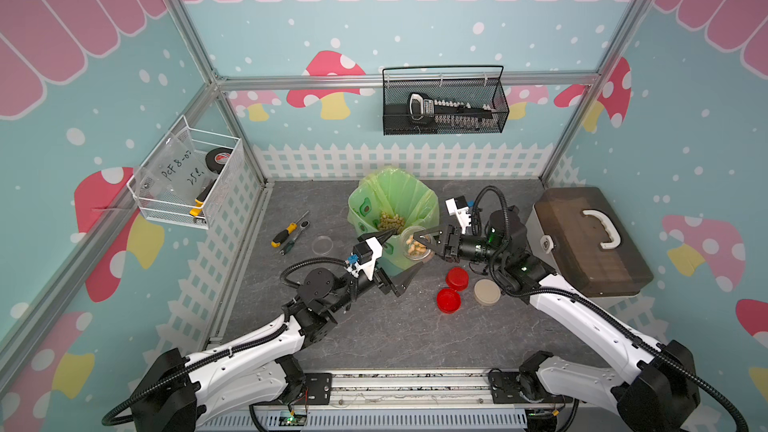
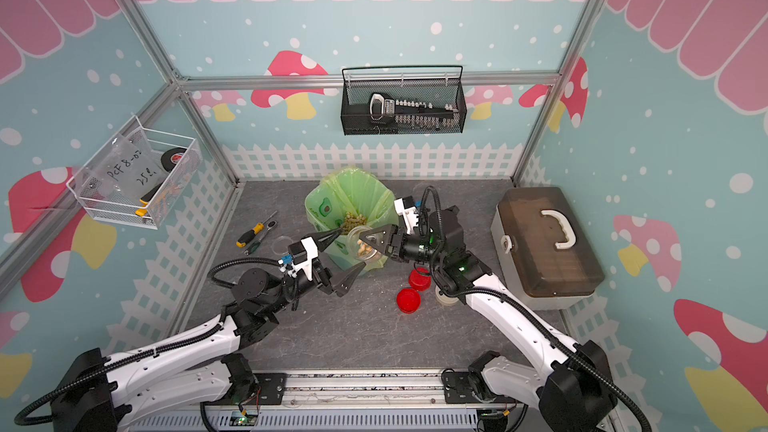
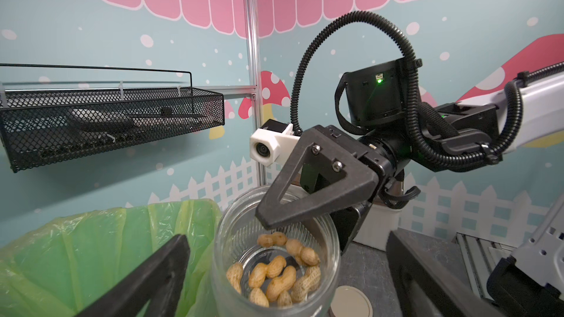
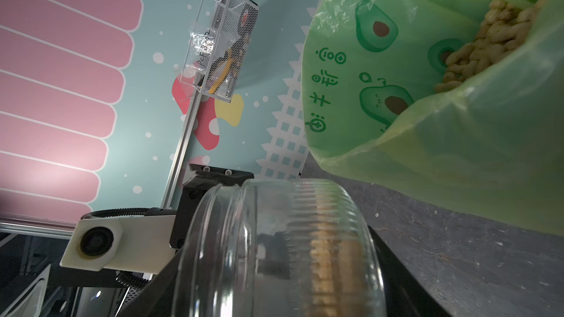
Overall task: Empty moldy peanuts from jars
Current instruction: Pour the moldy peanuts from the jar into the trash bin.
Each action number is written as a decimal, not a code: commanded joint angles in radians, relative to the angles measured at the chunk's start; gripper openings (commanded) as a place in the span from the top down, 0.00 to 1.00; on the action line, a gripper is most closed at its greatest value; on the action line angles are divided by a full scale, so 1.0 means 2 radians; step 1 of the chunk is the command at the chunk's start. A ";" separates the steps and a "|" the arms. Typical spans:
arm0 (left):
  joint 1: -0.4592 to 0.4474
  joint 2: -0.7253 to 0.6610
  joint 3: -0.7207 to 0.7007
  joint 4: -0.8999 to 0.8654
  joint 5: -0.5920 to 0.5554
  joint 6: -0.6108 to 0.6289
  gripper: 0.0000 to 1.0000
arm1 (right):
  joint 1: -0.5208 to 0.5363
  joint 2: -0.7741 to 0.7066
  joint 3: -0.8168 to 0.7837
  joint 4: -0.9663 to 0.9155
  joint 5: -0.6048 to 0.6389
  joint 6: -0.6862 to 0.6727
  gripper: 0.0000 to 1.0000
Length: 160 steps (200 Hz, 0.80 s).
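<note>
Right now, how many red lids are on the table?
2. One red lid lies beside the beige lid; the other red lid next to it, toward the front. None seems hidden.

bin (image 1: pixel 392 201) back-centre of bench (image 1: pixel 374 334) | jar (image 1: pixel 415 245) at its front rim, perhaps overlapping | three lids (image 1: pixel 457 278) before jar | case (image 1: pixel 590 238) at right edge | screwdriver (image 1: pixel 286 235) left of bin

handwritten "pcf 8-02" on the clear bag (image 1: pixel 176 168) in the white basket (image 1: pixel 226 178); chinese characters on the green bag (image 4: pixel 335 86)
</note>
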 commanded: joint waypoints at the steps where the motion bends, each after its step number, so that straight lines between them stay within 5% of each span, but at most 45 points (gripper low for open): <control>1: -0.003 -0.025 -0.002 0.020 -0.009 -0.016 0.01 | -0.008 -0.020 0.037 -0.041 0.015 -0.054 0.45; 110: 0.024 -0.128 -0.075 0.032 -0.148 -0.005 0.01 | -0.035 0.020 0.134 -0.080 0.024 -0.111 0.45; 160: 0.075 -0.144 -0.101 0.044 -0.154 -0.043 0.01 | -0.035 0.079 0.241 -0.184 0.077 -0.246 0.46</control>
